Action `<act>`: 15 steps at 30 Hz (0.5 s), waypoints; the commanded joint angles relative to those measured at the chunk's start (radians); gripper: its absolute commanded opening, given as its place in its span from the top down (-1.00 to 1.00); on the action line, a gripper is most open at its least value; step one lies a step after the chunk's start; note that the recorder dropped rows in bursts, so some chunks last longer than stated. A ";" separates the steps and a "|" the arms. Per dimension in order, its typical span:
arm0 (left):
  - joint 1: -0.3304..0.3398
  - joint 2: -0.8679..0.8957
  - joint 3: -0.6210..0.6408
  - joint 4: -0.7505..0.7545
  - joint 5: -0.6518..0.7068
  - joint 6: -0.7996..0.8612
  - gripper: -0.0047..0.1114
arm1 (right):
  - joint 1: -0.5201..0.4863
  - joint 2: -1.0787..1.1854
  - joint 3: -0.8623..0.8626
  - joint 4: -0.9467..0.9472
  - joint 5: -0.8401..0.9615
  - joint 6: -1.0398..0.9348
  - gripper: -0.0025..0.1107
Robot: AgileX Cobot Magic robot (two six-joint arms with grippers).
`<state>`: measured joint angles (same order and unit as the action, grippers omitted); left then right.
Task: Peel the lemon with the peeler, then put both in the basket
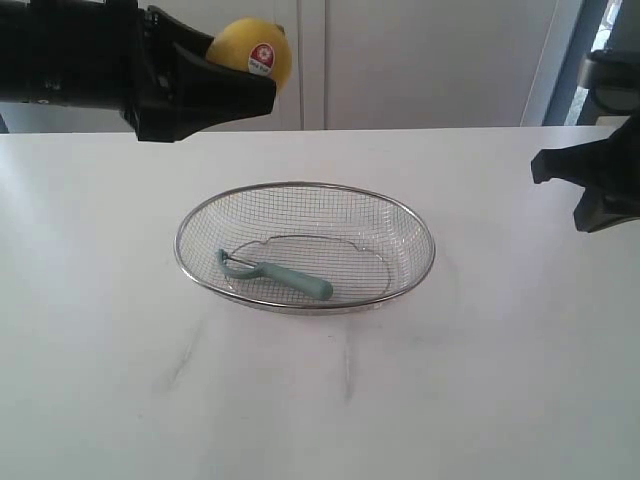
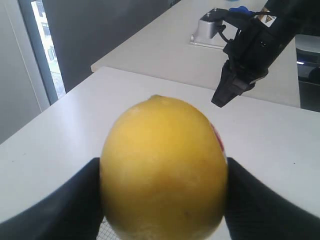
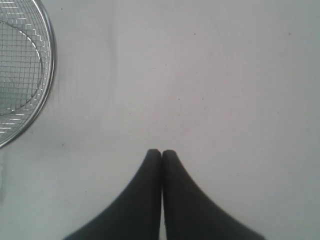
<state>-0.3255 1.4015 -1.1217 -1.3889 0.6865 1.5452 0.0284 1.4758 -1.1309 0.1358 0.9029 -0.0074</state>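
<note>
My left tool (image 1: 263,78) was clamped on the lemon (image 1: 238,44), one black finger (image 2: 47,205) on each side of it, the jaws spread wide by the fruit. I held the lemon in the air above the worktop (image 1: 480,380), clear of everything. In the exterior view it sat above and to the left of the basket (image 1: 305,186).

The lemon carried a small round sticker (image 1: 261,60), red with a white mark in its middle and a pale band below. There was print on it, but it was too small for me to read. In the left wrist view only the sticker's red edge showed at the side of the fruit.

The peeler (image 1: 285,278) lay on the mesh floor of the basket. Its metal head pointed to the left in the exterior view and its teal handle ran off to the right.

My right tool (image 3: 161,155) was empty, its two fingers pressed together. It hung over bare worktop just beside the basket's rim, touching nothing. A small yellow label (image 2: 267,20) showed on that arm in the left wrist view, and I could not make out any writing on it.
</note>
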 commanded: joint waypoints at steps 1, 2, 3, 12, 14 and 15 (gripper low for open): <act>0.004 -0.005 -0.008 -0.037 0.005 -0.006 0.92 | -0.009 -0.010 0.004 -0.006 -0.011 0.007 0.96; 0.004 -0.005 -0.008 -0.037 0.003 -0.006 0.92 | -0.009 -0.010 0.004 -0.006 -0.011 0.007 0.96; 0.004 -0.005 -0.008 -0.037 0.001 -0.006 0.92 | -0.009 -0.010 0.004 -0.006 -0.011 0.007 0.96; 0.004 -0.005 -0.008 -0.037 -0.010 -0.006 0.92 | -0.009 -0.010 0.004 -0.006 -0.011 0.007 0.96; 0.004 -0.005 -0.008 -0.037 -0.014 -0.006 0.92 | -0.009 -0.010 0.004 -0.006 -0.011 0.007 0.96; 0.004 -0.005 -0.008 -0.037 -0.022 -0.013 0.92 | -0.009 -0.010 0.004 -0.006 -0.011 0.007 0.96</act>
<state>-0.3255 1.4015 -1.1217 -1.3889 0.6634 1.5452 0.0284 1.4758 -1.1309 0.1358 0.9029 0.0000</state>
